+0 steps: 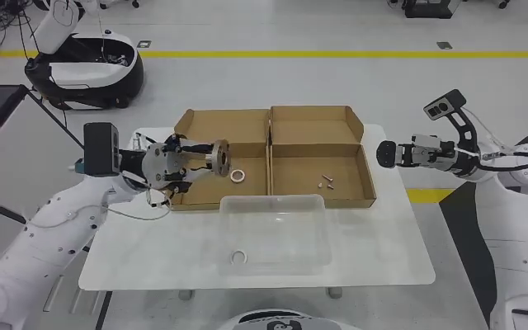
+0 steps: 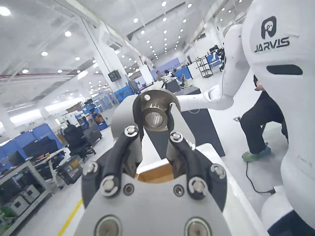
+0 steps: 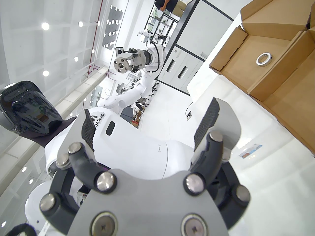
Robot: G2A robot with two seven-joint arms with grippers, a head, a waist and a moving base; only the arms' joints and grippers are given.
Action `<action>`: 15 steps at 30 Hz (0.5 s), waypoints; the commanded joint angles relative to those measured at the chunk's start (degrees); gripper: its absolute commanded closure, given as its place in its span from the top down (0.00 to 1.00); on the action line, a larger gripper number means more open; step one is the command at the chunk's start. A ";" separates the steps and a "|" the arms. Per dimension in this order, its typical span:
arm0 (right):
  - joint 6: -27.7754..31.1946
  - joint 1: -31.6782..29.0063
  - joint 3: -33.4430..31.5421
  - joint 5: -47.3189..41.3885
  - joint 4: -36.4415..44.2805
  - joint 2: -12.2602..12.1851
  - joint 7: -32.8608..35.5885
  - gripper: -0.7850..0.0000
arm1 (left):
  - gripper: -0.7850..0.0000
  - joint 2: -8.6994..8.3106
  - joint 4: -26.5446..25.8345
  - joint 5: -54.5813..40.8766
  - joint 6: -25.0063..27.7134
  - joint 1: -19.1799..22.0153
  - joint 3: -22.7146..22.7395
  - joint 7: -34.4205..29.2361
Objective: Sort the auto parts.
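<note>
My left gripper (image 2: 155, 124) is shut on a metal flanged bushing (image 2: 154, 114), gripping its hub. In the top view this bushing (image 1: 219, 155) hangs above the left cardboard box (image 1: 191, 124), and farther off it appears in the right wrist view (image 3: 121, 64). A silver ring (image 1: 238, 176) lies on that box's floor (image 3: 263, 58). Small bolts (image 1: 327, 181) lie in the right cardboard box (image 1: 356, 124). My right gripper (image 1: 386, 153) is in the air beyond the right box's outer wall, and it (image 3: 150, 124) stands open with nothing between its fingers.
A clear plastic bin (image 1: 309, 206) stands on the white table (image 1: 388, 256) in front of the two boxes, with one ring (image 1: 239, 256) inside it. A label (image 3: 250, 150) is on the plastic bin.
</note>
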State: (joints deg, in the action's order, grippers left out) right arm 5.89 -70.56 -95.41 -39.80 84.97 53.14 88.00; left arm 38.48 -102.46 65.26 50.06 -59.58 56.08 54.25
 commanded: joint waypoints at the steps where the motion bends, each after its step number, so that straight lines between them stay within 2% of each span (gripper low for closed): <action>1: 0.00 0.00 0.00 0.00 0.00 0.00 0.00 1.00 | 0.00 0.17 -0.09 -1.27 -0.69 0.05 -0.25 0.69; 9: 0.00 0.00 0.00 0.00 0.00 0.00 0.00 1.00 | 0.00 1.04 -1.80 -6.13 -3.31 0.20 -0.60 3.33; 15: 0.00 0.00 0.00 0.00 0.00 0.00 0.00 1.00 | 0.00 1.68 -2.38 -8.01 -2.95 0.35 -0.24 2.97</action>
State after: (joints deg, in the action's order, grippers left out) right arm 5.89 -70.56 -95.41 -39.80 84.97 53.14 88.00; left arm 40.04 -104.65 57.68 47.02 -59.24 55.75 57.31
